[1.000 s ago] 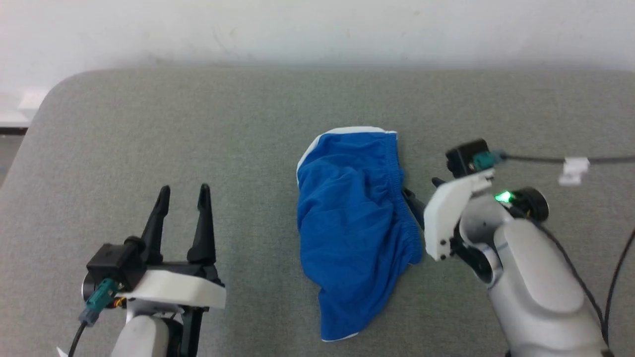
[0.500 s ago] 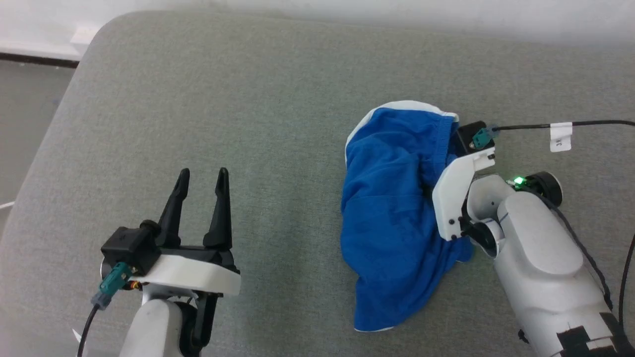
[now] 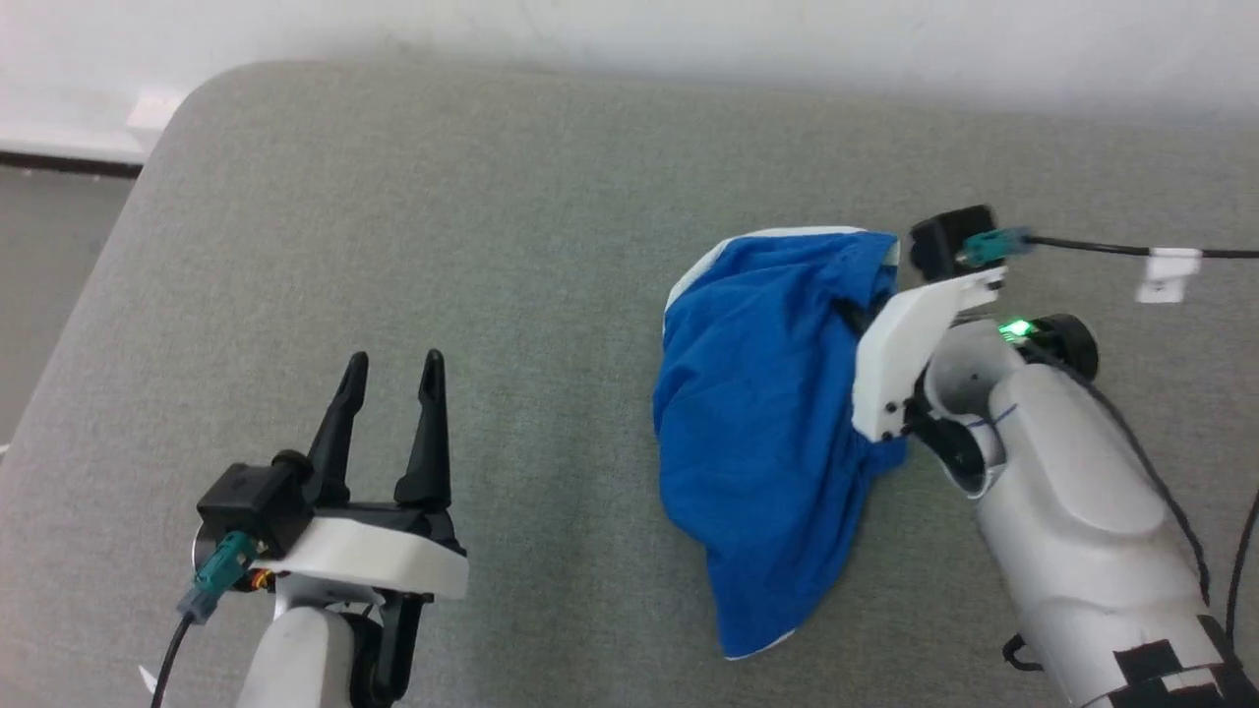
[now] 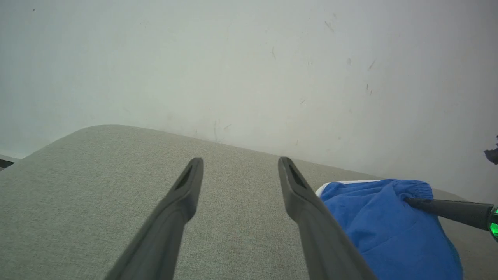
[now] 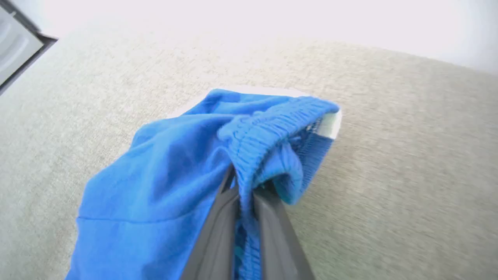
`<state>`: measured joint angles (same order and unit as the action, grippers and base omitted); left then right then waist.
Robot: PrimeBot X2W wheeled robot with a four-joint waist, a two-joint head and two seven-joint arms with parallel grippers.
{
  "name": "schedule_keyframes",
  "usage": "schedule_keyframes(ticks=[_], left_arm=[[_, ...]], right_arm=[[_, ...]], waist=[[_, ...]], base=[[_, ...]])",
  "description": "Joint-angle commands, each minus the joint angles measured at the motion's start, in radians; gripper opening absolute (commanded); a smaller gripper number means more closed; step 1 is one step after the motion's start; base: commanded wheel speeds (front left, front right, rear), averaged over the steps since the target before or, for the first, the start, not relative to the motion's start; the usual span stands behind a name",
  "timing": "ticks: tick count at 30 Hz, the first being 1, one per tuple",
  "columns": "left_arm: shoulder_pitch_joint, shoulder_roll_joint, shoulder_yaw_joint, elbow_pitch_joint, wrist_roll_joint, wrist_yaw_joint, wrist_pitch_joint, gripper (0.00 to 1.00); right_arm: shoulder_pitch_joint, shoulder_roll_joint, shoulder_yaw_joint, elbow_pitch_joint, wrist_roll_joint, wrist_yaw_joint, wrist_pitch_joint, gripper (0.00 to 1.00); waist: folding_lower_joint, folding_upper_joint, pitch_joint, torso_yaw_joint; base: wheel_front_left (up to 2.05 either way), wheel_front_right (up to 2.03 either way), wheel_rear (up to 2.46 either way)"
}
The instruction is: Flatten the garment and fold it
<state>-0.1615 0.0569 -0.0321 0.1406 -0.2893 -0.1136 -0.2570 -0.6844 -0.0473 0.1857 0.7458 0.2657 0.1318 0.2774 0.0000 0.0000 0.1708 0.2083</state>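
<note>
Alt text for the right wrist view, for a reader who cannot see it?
The right gripper is shut on the gathered waistband of the bright blue shorts, which lie crumpled on a grey fabric surface.

Worktop (image 3: 393, 197) open all around the left pincer (image 3: 391, 366), with a wide lane ahead to the wall (image 3: 689, 29). Right of centre blocked by the heaped shorts (image 3: 757, 423), with the right pincer (image 5: 243, 186) clamped on the waistband, right arm (image 3: 1062, 511) beside them, cable (image 3: 1082, 246) strung across far right.
</note>
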Motion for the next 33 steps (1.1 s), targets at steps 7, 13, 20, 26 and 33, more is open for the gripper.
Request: schedule_keyframes(ticks=[7, 13, 20, 26, 33], left_arm=[[0.059, -0.005, 0.021, -0.014, 0.013, 0.006, -0.005, 1.0], [0.086, -0.006, 0.019, -0.015, 0.005, 0.014, -0.005, 1.0], [0.079, -0.006, -0.002, 0.012, -0.013, 0.015, -0.005, 1.0], [0.008, -0.006, -0.054, 0.055, -0.063, 0.006, 0.018, 1.0], [-0.228, 0.001, -0.128, 0.191, -0.111, 0.004, 0.328, 1.0]], right_arm=[[0.207, -0.003, -0.257, -0.166, -0.056, -0.001, -0.017, 0.0], [0.48, -0.003, -0.403, -0.304, -0.05, -0.001, 0.102, 0.0], [0.586, -0.003, -0.431, -0.35, 0.134, -0.001, 0.004, 1.0], [0.59, -0.003, -0.52, -0.43, 0.143, -0.001, -0.208, 1.0], [0.564, -0.003, -0.544, -0.542, 0.102, -0.001, -0.245, 1.0]], waist=[[0.0, 0.0, -0.098, -0.101], [0.0, 0.0, -0.108, -0.14], [0.0, 0.0, -0.109, -0.167], [0.0, 0.0, -0.108, -0.182], [0.0, 0.0, -0.075, -0.245]], base=[[0.0, 0.0, 0.0], [0.0, 0.0, 0.0], [0.0, 0.0, 0.0], [0.0, 0.0, 0.0], [0.0, 0.0, 0.0]])
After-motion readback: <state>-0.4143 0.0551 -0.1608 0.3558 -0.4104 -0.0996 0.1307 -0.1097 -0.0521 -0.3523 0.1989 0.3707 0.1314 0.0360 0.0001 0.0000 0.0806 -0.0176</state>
